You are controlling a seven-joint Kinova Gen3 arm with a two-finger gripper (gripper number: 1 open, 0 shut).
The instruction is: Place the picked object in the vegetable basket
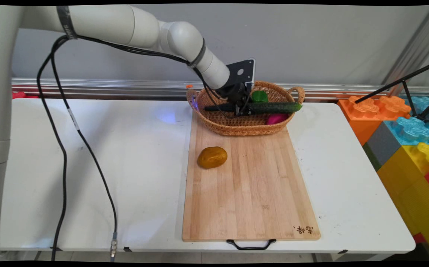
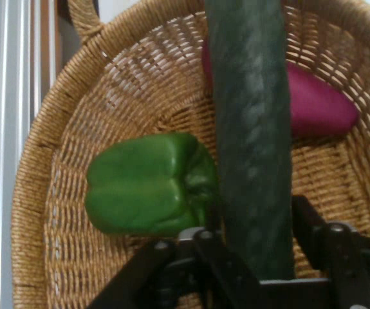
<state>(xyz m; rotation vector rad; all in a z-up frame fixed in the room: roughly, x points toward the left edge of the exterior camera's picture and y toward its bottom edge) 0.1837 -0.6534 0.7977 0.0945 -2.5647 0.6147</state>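
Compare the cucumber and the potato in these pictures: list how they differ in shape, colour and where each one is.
The cucumber is long, thin and dark green; the potato is short, rounded and yellow-brown. The cucumber sits across the wicker basket, between the fingers of the gripper; the potato lies alone on the wooden cutting board, touched by nothing. The cucumber appears held above the basket's floor; the potato rests flat. Both are vegetables.

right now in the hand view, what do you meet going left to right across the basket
wicker basket rim → green bell pepper → cucumber held in the end effector → magenta eggplant
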